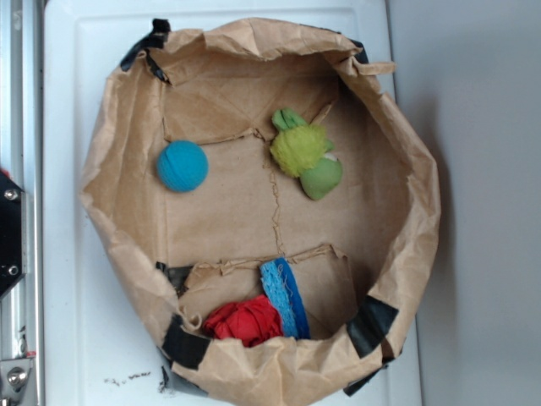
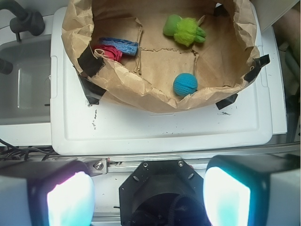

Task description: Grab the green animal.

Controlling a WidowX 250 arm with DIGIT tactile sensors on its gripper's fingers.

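Exterior view, green animal (image 1: 306, 156) beside ball (image 1: 182, 166)

Yellow-green animal (image 1: 306, 155), teal ball (image 1: 182, 166).

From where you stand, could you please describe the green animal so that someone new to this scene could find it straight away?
Look inside the brown paper-lined bin on the white surface. The green animal lies on its floor, apart from the blue ball and across from the red cloth and blue lace strip. Only it has shaggy yellow-green fur with a smooth light-green rounded end.
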